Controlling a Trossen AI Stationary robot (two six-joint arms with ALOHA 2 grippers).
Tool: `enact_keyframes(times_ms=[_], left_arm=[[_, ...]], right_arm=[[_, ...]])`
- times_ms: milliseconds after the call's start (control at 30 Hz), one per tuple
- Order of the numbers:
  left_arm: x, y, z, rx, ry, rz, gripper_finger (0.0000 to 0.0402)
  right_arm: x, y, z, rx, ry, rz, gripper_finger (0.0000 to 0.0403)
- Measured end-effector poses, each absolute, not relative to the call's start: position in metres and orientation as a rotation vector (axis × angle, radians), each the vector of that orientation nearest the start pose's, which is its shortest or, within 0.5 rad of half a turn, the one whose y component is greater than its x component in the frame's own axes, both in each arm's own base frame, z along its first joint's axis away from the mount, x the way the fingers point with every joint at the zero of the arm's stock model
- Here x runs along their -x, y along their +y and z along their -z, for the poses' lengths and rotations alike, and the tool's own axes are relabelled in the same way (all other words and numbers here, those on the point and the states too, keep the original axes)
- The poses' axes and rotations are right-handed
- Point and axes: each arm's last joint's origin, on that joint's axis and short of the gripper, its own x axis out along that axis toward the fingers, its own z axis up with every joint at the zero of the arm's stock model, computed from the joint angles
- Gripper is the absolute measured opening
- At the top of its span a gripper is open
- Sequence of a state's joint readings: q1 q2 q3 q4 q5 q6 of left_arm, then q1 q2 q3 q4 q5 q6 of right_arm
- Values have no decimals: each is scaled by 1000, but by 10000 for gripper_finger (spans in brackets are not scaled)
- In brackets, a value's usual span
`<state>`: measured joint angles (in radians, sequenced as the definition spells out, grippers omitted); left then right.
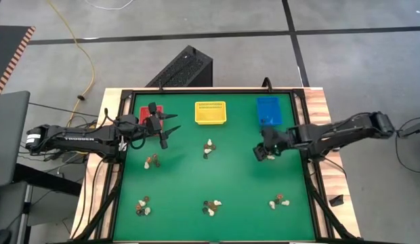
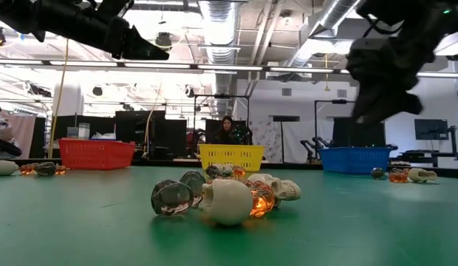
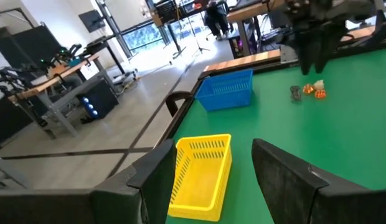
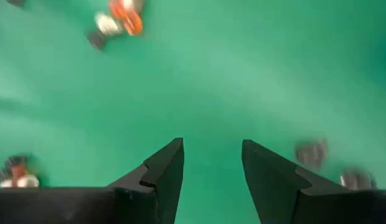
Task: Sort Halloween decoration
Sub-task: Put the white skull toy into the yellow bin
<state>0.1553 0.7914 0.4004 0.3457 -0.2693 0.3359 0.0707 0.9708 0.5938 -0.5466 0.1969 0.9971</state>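
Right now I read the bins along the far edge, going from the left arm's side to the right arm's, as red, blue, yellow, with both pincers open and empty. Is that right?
Not quite: the order is red bin, yellow bin, blue bin, so yellow sits in the middle, as the high view shows. The rest holds: the left pincer and right pincer are open and empty in their wrist views.

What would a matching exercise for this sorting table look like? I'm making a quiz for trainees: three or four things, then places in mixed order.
Things:
1. red bin
2. yellow bin
3. blue bin
4. right gripper

Places:
A. middle of the far edge
B. partly under the left gripper
C. over the mat, just in front of the blue bin
D. far right corner

Pairs: 1-B, 2-A, 3-D, 4-C
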Motion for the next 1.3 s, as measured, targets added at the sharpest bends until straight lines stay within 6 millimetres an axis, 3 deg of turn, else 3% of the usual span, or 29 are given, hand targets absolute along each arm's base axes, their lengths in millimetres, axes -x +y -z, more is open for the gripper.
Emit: enact_keyframes(times_ms=[200,500,700,967,1300], left_arm=[[-176,35,-249,-308,103,-387,202],[-177,33,-250,-250,73,-313,202],[-177,32,-250,-227,72,-312,202],[-177,32,-249,-224,81,-310,202],[-177,32,-248,-221,93,-282,202]], right_arm=[[-163,11,-201,-815,874,723,173],[-159,16,-199,-928,977,684,168],[-151,21,-196,-823,1102,638,168],[-152,23,-196,-602,1119,514,168],[-149,21,-174,-574,1123,483,192]])
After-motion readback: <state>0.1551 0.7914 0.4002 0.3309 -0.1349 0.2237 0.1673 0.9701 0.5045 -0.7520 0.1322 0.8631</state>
